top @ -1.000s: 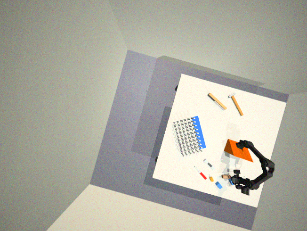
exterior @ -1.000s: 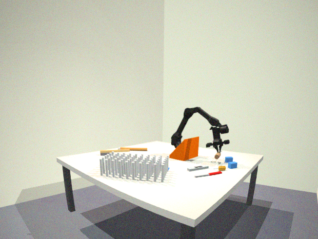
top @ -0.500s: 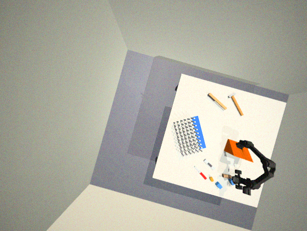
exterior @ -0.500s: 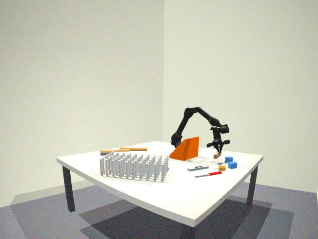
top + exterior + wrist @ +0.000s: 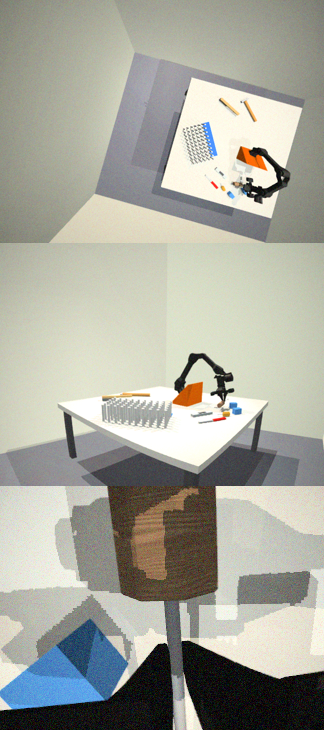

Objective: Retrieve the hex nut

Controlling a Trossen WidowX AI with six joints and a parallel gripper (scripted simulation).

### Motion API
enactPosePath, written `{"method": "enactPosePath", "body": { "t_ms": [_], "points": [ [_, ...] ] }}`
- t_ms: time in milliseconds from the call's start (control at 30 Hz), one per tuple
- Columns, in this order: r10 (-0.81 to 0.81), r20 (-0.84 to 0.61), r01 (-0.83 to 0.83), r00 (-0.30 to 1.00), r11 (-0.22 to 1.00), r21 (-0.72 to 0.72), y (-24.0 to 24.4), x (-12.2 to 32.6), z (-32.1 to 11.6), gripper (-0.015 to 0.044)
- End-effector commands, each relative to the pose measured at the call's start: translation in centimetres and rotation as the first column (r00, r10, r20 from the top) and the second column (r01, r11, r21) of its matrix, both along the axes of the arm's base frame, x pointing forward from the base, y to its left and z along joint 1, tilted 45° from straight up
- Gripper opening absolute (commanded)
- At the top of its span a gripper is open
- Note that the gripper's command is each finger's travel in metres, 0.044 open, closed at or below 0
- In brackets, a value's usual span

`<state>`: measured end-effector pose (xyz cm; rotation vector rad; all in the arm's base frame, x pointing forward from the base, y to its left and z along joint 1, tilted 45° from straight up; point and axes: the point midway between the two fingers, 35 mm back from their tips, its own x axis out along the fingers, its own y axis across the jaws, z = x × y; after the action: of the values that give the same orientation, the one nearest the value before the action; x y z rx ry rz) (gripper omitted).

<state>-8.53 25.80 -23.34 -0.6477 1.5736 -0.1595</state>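
Exterior view: upright metal spacers (image 5: 198,143) (image 5: 135,415) stand in rows, far left; nut's place among them can't be told. Blue taped strip (image 5: 210,139) (image 5: 171,414) alongside. Orange wedge (image 5: 248,157) (image 5: 189,394) between spacers and gripper. Gripper (image 5: 244,187) (image 5: 223,400) (image 5: 173,651) pinches thin metal shaft of wooden-handled tool (image 5: 237,184) (image 5: 220,403) (image 5: 173,651). Blue blocks (image 5: 230,195) (image 5: 236,410) (image 5: 70,671) farther right.

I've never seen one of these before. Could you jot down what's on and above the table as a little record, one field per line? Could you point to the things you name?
Hand: shut on the thin grey metal shaft (image 5: 173,631) of a wooden-handled tool (image 5: 237,184) (image 5: 221,403) (image 5: 170,546)
Upright pieces: field of thin grey metal spacers (image 5: 197,143) (image 5: 135,415)
Strip: flat blue tape (image 5: 212,143) beside the spacers
Largest block: orange wedge (image 5: 243,156) (image 5: 192,395)
Striking tool: hammer with wooden handle (image 5: 250,110)
Hex nut: cannot be made out
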Motion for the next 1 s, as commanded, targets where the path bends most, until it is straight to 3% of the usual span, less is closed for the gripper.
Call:
{"method": "enactPosePath", "body": {
  "t_ms": [0,700,967],
  "points": [
    [-0.004,0.002,0.004,1.000,1.000,0.001,-0.5,0.1,-0.5,0.0000],
    [0.002,0.001,-0.002,1.000,1.000,-0.001,-2.4,0.3,-2.3,0.0000],
    [0.005,-0.002,-0.005,1.000,1.000,0.002,-2.1,0.3,-2.1,0.0210]
  ]
}}
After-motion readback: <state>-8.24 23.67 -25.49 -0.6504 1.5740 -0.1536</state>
